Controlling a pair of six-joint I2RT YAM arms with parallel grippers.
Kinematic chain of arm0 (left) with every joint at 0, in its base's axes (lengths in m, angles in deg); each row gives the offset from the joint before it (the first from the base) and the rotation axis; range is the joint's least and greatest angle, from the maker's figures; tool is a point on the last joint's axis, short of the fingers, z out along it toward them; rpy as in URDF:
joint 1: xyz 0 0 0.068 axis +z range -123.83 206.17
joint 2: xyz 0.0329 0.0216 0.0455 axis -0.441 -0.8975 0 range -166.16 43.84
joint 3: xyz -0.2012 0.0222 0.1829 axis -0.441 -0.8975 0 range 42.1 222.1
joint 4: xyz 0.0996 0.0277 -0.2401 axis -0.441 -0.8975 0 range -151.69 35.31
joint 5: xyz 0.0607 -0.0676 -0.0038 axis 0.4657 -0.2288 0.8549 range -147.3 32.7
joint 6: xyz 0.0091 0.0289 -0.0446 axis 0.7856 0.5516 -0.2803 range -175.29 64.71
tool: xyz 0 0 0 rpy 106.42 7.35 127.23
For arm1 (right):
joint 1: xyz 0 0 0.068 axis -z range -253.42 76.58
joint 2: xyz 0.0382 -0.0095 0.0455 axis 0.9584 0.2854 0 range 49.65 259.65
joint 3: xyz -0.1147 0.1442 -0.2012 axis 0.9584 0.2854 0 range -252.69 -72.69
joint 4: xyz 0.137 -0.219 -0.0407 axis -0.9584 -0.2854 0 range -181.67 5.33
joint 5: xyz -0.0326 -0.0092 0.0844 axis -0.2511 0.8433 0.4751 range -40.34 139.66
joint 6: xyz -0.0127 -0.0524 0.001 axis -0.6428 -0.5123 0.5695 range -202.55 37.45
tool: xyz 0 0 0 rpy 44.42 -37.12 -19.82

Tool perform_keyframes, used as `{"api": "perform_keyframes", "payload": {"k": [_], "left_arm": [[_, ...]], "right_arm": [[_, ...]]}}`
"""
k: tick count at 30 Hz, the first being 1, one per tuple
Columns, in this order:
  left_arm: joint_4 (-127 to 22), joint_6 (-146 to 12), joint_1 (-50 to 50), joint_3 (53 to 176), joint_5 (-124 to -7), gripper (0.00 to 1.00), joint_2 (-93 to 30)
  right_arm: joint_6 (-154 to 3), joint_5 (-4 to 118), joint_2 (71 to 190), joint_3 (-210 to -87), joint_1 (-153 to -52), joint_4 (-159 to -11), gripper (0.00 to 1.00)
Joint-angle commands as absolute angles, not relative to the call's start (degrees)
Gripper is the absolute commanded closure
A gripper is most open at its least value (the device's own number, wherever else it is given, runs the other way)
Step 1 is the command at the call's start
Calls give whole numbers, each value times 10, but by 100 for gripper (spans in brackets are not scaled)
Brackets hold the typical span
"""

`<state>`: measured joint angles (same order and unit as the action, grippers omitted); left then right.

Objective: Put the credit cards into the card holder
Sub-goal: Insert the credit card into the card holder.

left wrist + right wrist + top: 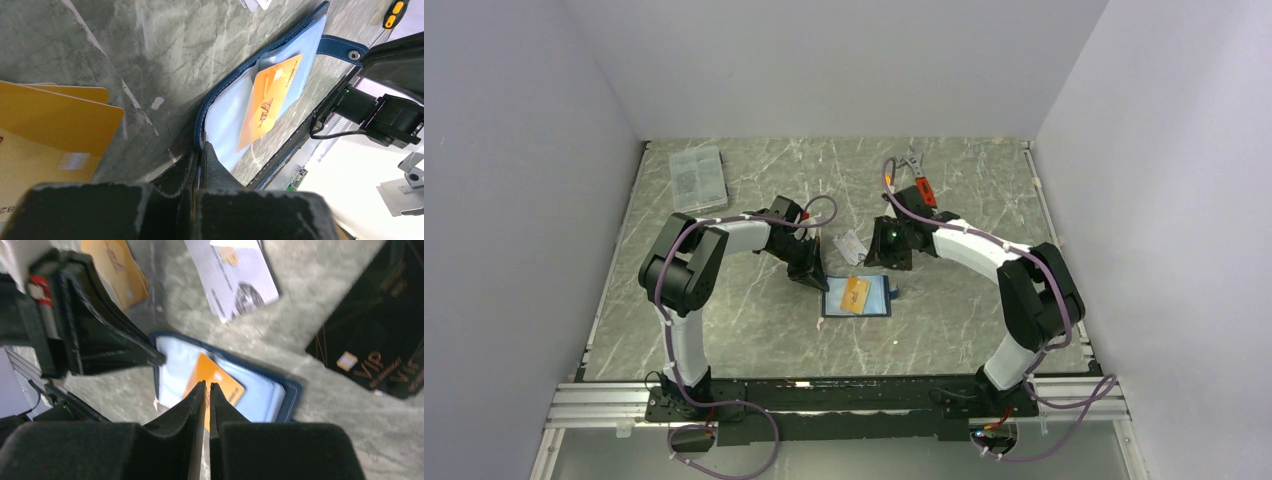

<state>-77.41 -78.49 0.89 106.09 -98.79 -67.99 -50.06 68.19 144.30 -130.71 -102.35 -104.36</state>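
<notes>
The card holder [874,299] lies open on the table, light blue inside up, with an orange-gold credit card [855,293] lying on it. My left gripper [811,277] is shut on the holder's left edge [210,107]; the card [270,102] and the snap tab [342,47] show in the left wrist view. My right gripper [886,262] hovers just beyond the holder, jaws shut and empty [207,385], above the orange card [222,382]. Loose cards lie around: orange-gold [50,130] [115,267], silvery-white [849,245] [235,280], black [380,340].
A clear compartment box [697,178] sits at the back left. A tool with an orange handle [920,186] lies at the back, behind the right arm. White walls close in the marble table [754,330] on three sides.
</notes>
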Motion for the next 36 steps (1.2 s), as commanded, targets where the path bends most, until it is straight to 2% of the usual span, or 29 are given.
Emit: {"api": "perform_keyframes", "payload": {"k": [1, 7, 24, 34, 36], "left_arm": [[-777, -771, 5, 1061, -971, 100, -660], [-777, -772, 5, 1061, -973, 100, -660], [-773, -772, 5, 1055, -972, 100, -652], [-767, -772, 4, 1049, -970, 100, -645], [-765, -771, 4, 1047, -970, 100, -644]], "right_arm": [[-503, 668, 1483, -1364, -1037, -1025, 92], [-502, 661, 1534, -1385, -1057, -1014, 96], [-488, 654, 1562, -1356, -1095, -986, 100], [-482, 649, 1533, -1352, -1099, -997, 100], [-482, 646, 1517, -1357, -1093, -1004, 95]]}}
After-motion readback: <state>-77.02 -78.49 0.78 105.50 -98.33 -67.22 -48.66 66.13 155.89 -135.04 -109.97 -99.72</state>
